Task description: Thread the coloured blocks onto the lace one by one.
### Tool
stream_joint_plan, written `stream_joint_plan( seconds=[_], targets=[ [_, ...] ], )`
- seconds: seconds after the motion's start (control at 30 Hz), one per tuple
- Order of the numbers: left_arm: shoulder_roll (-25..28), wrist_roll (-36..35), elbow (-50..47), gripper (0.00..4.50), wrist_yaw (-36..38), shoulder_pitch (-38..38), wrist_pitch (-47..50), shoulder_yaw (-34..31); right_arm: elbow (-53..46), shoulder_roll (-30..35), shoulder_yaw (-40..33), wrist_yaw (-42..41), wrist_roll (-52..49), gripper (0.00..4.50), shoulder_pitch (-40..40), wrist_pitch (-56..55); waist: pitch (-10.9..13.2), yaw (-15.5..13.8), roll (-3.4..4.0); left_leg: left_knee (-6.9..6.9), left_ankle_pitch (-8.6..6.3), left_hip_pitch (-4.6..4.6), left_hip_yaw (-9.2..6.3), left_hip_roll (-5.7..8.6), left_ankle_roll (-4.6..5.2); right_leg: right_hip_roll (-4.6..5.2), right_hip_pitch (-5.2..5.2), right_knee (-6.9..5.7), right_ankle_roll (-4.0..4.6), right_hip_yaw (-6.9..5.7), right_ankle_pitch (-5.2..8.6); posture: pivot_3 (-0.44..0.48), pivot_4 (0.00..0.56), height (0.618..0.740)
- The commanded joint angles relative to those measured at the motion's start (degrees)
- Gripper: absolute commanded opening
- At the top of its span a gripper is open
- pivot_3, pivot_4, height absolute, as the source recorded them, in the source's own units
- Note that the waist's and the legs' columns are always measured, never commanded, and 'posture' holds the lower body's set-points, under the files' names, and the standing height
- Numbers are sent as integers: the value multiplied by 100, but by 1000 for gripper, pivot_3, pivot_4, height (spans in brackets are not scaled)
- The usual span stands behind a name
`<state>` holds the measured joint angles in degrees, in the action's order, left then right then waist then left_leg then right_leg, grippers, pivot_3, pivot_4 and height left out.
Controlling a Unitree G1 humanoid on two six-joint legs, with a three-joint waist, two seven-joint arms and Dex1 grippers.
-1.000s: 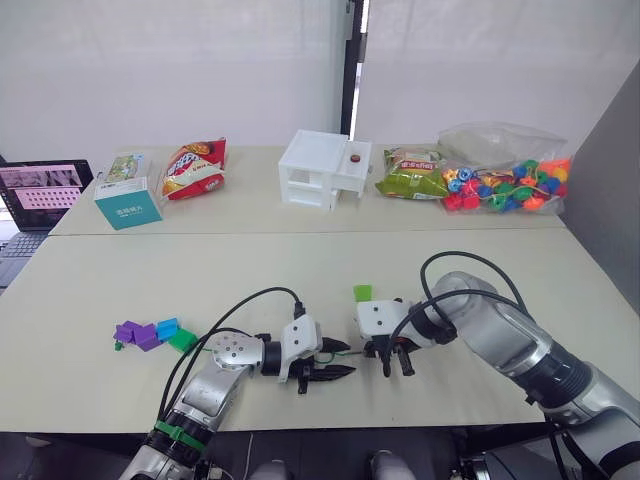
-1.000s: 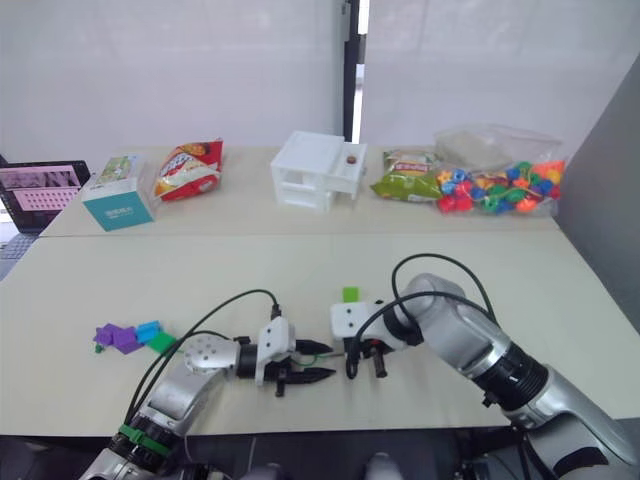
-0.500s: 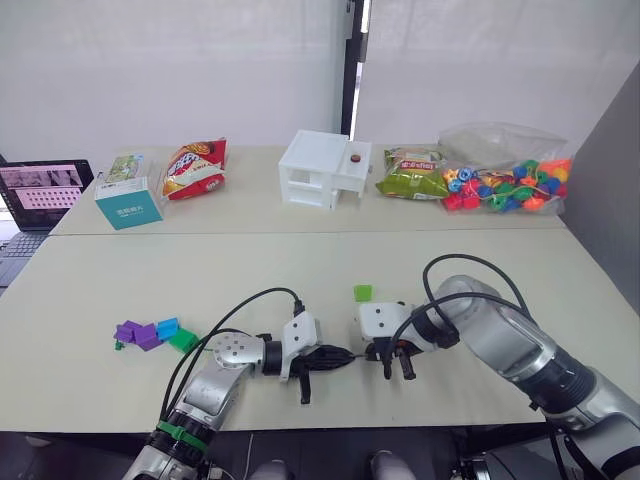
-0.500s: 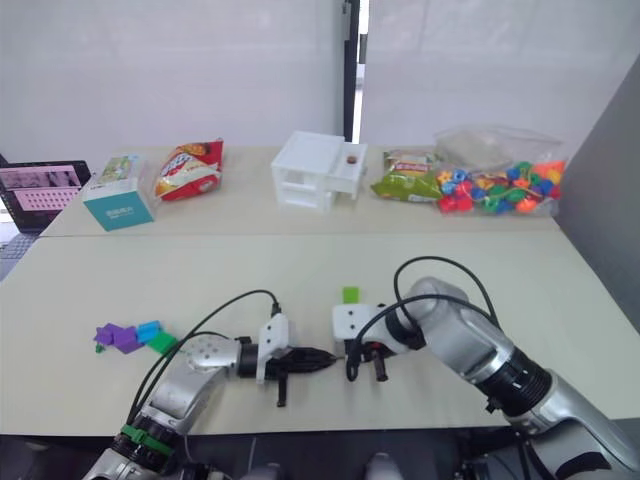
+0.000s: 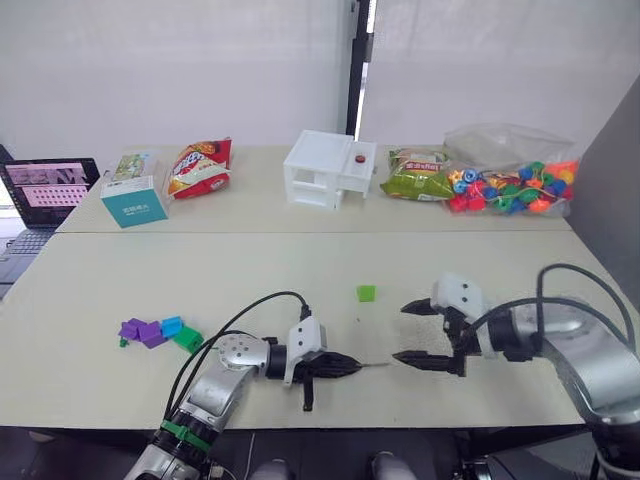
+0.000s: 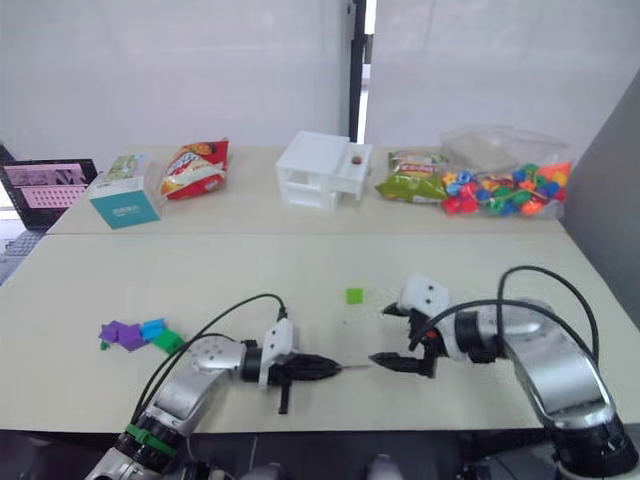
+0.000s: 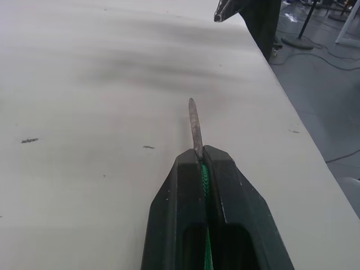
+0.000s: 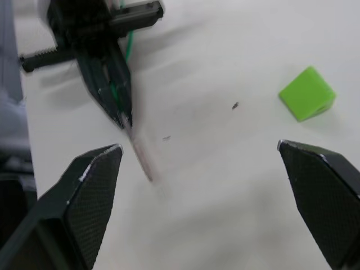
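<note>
So some blocks are on the lace point(image 7: 194, 126) already: the left gripper point(image 5: 340, 366) pinches its tip, the right gripper point(image 5: 418, 333) is wide open, the light green block point(image 5: 366, 293) waits

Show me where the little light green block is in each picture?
Left eye view: light green block sits alone mid-table, ahead of both grippers.
Right eye view: same spot.
Left wrist view: not there.
Right wrist view: beyond the open right gripper's fingers.
Shared landmark: the lace's grey tip.

Lace point(image 7: 203, 179) mostly hidden between claw fingers point(image 7: 239, 197).
</note>
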<state>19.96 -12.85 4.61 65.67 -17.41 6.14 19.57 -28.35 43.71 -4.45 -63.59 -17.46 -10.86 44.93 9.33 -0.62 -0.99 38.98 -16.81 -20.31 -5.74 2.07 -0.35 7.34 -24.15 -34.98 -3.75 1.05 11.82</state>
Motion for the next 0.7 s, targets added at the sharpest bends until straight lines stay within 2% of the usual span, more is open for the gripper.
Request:
stream_joint_plan(
  seconds=[0.03,0.13,0.2,0.37,0.63,0.7],
  targets=[
    [18,-19,1,0,59,2,-63,17,-277,-559,-782,681,-243,4472,767,-578,-1,-6,-1,-1,0,0,0,0,0,0,0,0,0,0,0,0,150,740],
    [16,-46,-18,0,11,45,-74,-37,-292,-1125,-923,1401,-186,4472,1218,-766,-1,-1,0,-2,0,4,1,-1,0,0,0,-3,-1,1,0,0,150,740],
    [15,-42,-45,0,-76,81,-55,-91,-323,-1590,-737,1871,-76,4472,1459,-1065,-2,29,1,-2,1,6,5,-1,-2,-1,-1,-2,-1,4,1,0,150,740],
    [94,-23,-113,0,-220,167,-116,-222,-253,-2010,-377,2477,172,4472,1618,-1474,-4,71,5,-2,2,9,5,-2,-3,-2,1,-5,-2,4,1,0,150,740],
    [590,-137,-714,0,-347,579,1,-528,68,-2542,261,3381,477,4472,1038,-1539,-4,163,8,-12,3,12,-1,-13,-4,-14,-9,-11,1,4,2,0,150,740],
    [718,-169,-862,0,-415,729,62,-641,520,-2786,461,3678,633,4472,660,-1572,-4,160,7,-11,3,11,-1,-12,-4,-14,-8,-8,1,5,2,0,150,740]
  ],
)
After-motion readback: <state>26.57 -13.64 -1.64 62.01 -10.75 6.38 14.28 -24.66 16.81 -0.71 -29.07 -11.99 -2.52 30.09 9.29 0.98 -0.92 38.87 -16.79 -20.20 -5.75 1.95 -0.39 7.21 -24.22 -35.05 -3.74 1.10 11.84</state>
